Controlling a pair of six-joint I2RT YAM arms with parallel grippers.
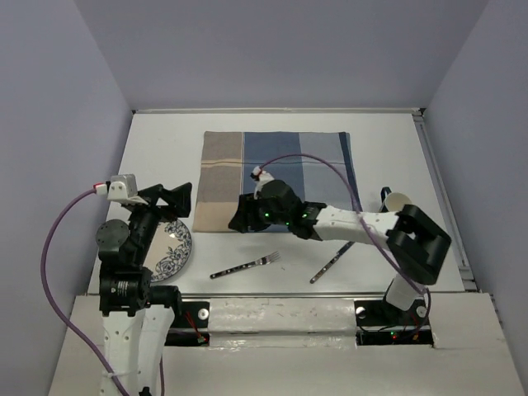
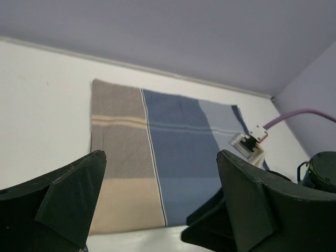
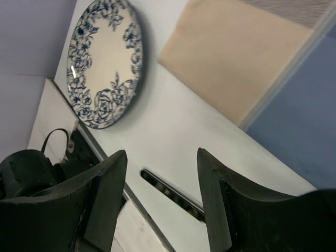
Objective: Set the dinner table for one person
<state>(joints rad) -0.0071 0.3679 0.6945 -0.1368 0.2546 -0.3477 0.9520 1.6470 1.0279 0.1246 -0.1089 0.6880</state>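
Obs., single moment.

Tabletop (image 1: 165, 148): matte white, fills the space between the lavender walls, under both of my arms. Everything below lies on it.

Placemat (image 1: 305, 157): checked cloth, tan and blue panels, flat at centre-far.

Plate (image 3: 102, 63): white with a blue floral rim, near-left, just off the placemat's tan near corner. Bare tabletop shows between plate and cloth. From above, my left arm covers part of it.

Fork (image 1: 245, 266): lies near the front edge, in front of the placemat, apart from it, tines toward the right.

Knife (image 1: 330, 264): right of the fork, lying diagonally, its far end hidden under my right arm.

Cup (image 1: 398, 200): right of the placemat, partly behind my right arm. I cannot make out details.

Left claw (image 2: 160, 163): fingers spread wide, nothing between them. It hangs above the plate area, facing the placemat.

Right claw (image 3: 161, 155): fingers apart, nothing gripped. From above it sits over the placemat's near-left edge. Its own camera looks down past the tan corner at bare tabletop and the plate.
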